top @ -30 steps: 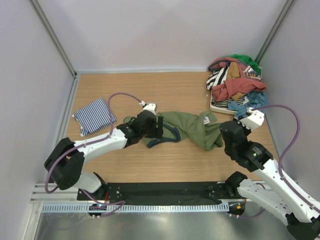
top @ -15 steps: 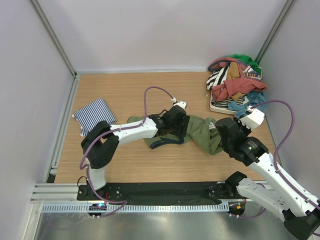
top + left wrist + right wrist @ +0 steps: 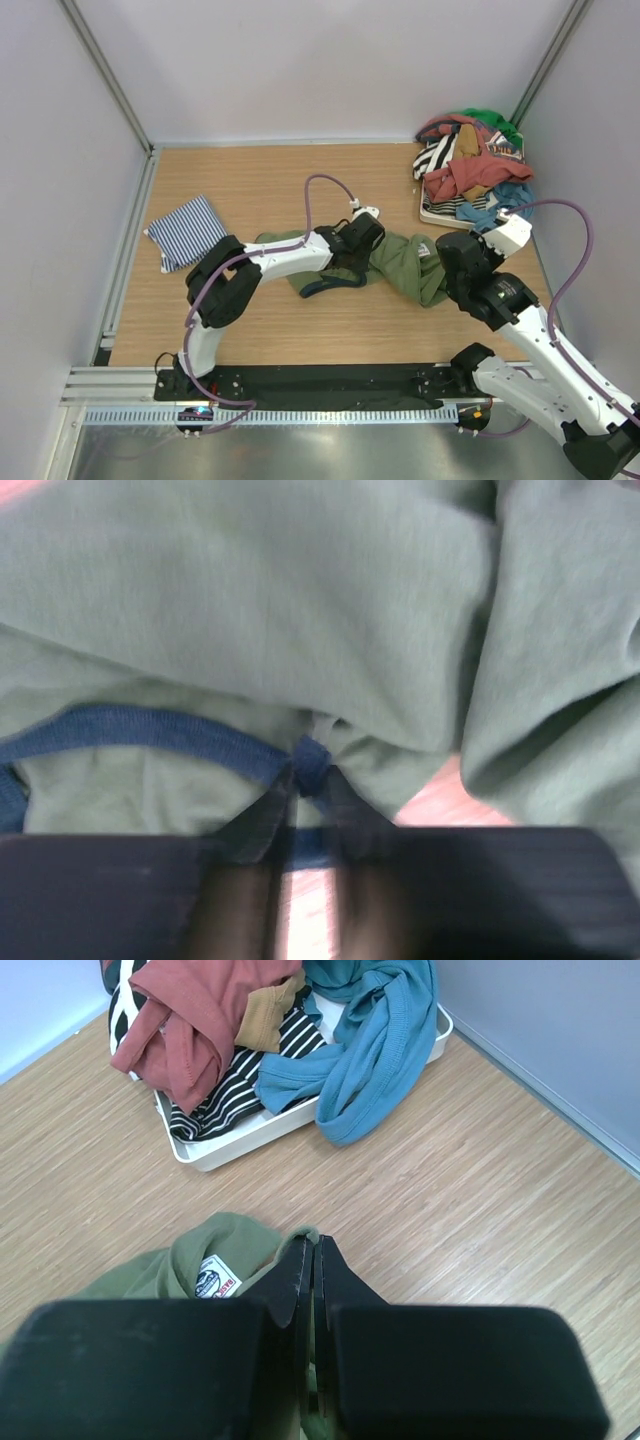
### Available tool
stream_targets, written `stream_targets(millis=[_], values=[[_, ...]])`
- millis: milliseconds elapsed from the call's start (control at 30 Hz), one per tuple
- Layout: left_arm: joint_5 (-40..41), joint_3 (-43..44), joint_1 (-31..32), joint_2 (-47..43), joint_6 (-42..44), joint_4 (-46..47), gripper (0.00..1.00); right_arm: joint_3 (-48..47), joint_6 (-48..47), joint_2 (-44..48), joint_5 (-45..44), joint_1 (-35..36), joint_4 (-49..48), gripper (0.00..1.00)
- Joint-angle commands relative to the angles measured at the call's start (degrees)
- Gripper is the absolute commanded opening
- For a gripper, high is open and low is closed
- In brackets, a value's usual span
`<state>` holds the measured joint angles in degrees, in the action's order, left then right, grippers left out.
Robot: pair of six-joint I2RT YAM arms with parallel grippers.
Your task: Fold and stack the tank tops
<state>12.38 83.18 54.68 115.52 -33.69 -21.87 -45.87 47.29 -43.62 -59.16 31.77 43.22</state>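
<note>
- Left gripper [image 3: 310,780] has moved a little right from the left part to the middle of the crumpled olive green soft tank top [image 3: 400,262]. Its jaws have narrowed to a pinch on the dark navy trim [image 3: 150,730].
- Right gripper [image 3: 312,1250] stays pressed together on the same top's labelled end, near the white tray of mixed clothes [image 3: 260,1132].
- Folded navy-and-white striped tank top [image 3: 188,231] lies well apart on the wooden desk [image 3: 280,180].
- With two points now pinched, spreading the top flat looks like the next step.
</note>
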Motion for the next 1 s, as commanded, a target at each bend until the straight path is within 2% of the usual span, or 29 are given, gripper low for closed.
stream_targets(millis=[0, 33, 133, 233, 367, 500, 600, 633, 667, 767, 833, 967], values=[[2.8, 3.9, -0.7, 1.1, 1.9, -1.8, 0.11, -0.4, -0.4, 0.2, -0.5, -0.7, -3.8, 0.01], [3.2, 4.3, -0.9, 1.1, 2.2, -2.4, 0.00, -0.3, -0.4, 0.1, -0.3, -0.7, -3.8, 0.01], [4.4, 4.0, -1.7, -2.6, 4.0, -3.7, 0.00, 0.8, -0.4, -0.3, 1.3, -1.1, -4.4, 0.01], [7.3, -1.2, -3.3, -8.4, 5.0, -3.5, 0.00, 2.4, -0.6, -1.3, 2.8, -1.9, -6.0, 0.01], [8.6, -12.9, -10.2, -23.4, 2.0, -5.2, 0.00, 2.3, -4.0, -6.1, 12.4, -5.2, -10.0, 0.01], [13.1, -23.2, -13.5, -37.0, 1.0, -4.4, 0.00, 2.4, -4.0, -11.5, 16.5, -6.9, -10.9, 0.03], [15.5, -28.3, -13.5, -44.7, 2.1, -4.6, 0.00, 4.3, -4.9, -12.6, 21.9, -7.9, -13.9, 0.37], [16.2, -30.6, -13.5, -46.5, 2.3, -4.4, 0.00, 4.6, -5.7, -13.1, 23.5, -7.9, -15.5, 0.60], [16.0, -31.9, -13.5, -48.0, 2.6, -2.8, 0.00, 4.6, -7.5, -13.2, 25.4, -8.0, -16.4, 0.65], [13.3, -38.4, -13.5, -53.0, 2.7, 4.1, 0.00, 4.6, -16.2, -13.7, 39.0, -8.0, -21.6, 0.77], [12.4, -43.5, -13.5, -55.6, 3.3, 9.2, 0.00, 3.6, -18.2, -14.6, 46.6, -8.0, -21.9, 0.78], [14.4, -46.4, -13.5, -57.4, 5.2, 10.9, 0.00, 4.6, -19.9, -16.9, 56.5, -8.0, -25.1, 0.81]])
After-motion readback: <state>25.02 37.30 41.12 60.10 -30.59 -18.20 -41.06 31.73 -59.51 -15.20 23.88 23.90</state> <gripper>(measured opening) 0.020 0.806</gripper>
